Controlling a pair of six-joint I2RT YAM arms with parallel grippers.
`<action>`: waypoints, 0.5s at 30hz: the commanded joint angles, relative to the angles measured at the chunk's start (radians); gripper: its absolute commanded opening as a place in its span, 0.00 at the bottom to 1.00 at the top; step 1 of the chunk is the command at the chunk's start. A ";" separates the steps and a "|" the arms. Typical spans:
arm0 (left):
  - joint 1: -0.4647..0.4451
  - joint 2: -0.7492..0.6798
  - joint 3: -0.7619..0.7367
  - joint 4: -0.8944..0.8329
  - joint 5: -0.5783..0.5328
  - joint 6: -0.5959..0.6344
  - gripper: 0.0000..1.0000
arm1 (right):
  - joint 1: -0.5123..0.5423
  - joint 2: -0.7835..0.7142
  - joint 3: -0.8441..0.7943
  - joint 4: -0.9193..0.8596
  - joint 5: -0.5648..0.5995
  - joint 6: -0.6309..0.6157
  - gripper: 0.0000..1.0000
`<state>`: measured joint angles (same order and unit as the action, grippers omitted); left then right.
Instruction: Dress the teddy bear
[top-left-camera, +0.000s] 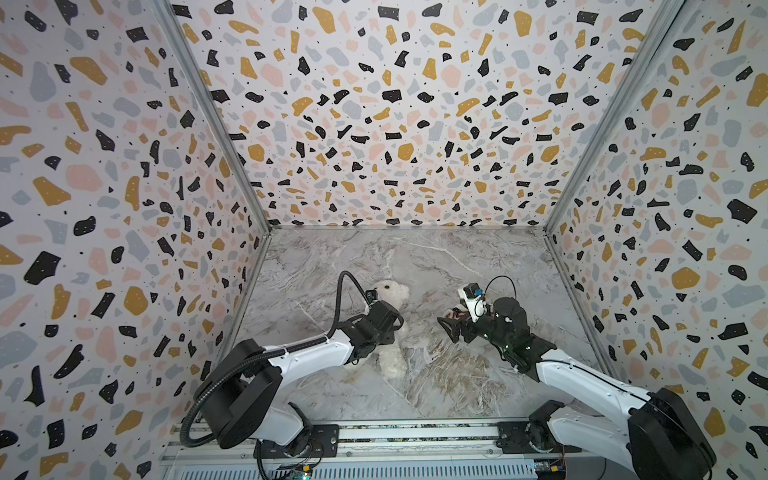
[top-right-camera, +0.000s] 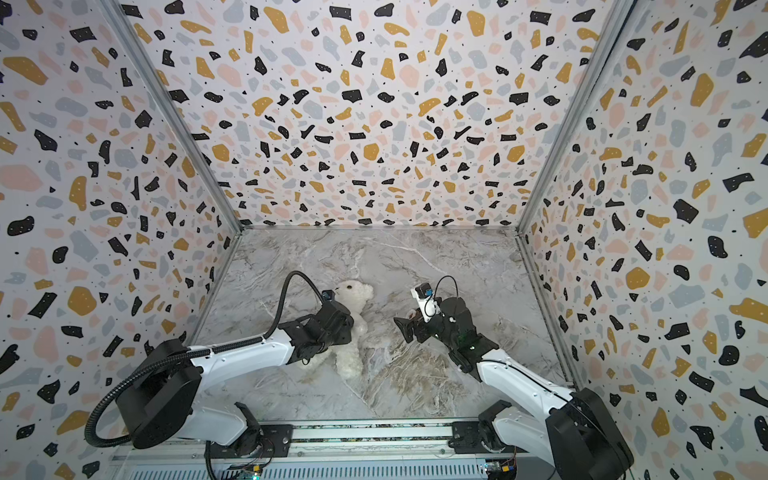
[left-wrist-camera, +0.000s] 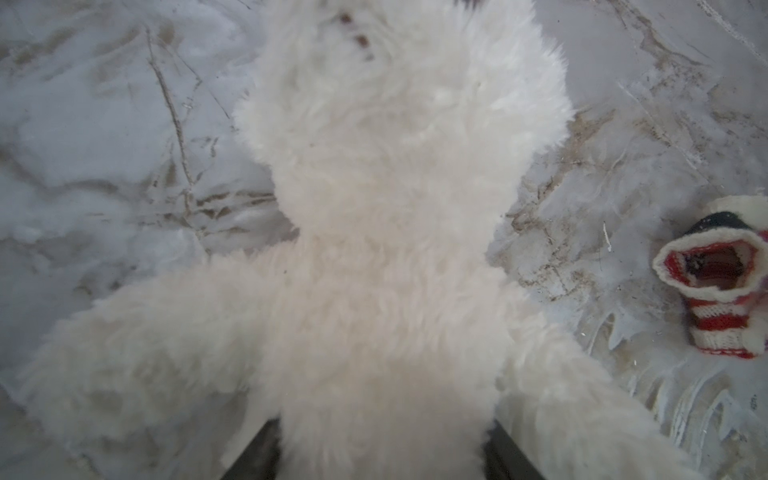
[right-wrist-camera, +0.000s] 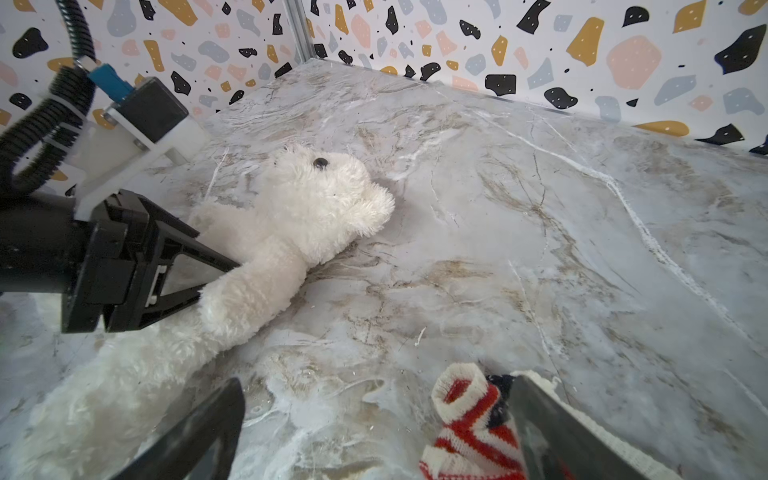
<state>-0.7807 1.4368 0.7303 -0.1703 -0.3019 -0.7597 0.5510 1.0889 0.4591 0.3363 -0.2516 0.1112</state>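
Left gripper (left-wrist-camera: 382, 453) straddling teddy bear (right-wrist-camera: 307, 208), pinch unclear; fur may be slipping free. Right gripper (right-wrist-camera: 376, 386) gaping wide, sweater (right-wrist-camera: 469, 419) lying unheld.

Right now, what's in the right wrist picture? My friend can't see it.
A fluffy white teddy bear lies on a marble table, with the left gripper reaching in at its middle. Nearer the camera, a red-and-white striped sweater sits between the jaws of the open right gripper.
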 joint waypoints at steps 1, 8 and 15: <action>0.001 -0.003 -0.009 0.009 -0.011 0.031 0.52 | 0.002 -0.028 -0.005 -0.006 0.015 0.008 1.00; 0.002 -0.022 -0.029 0.028 -0.019 0.057 0.38 | 0.002 -0.035 -0.004 -0.022 0.043 0.000 1.00; 0.001 -0.074 -0.030 0.015 -0.025 0.113 0.31 | 0.002 -0.064 -0.010 -0.060 0.077 0.033 0.99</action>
<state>-0.7807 1.4044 0.7128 -0.1577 -0.3084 -0.6930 0.5510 1.0618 0.4572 0.3019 -0.1978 0.1158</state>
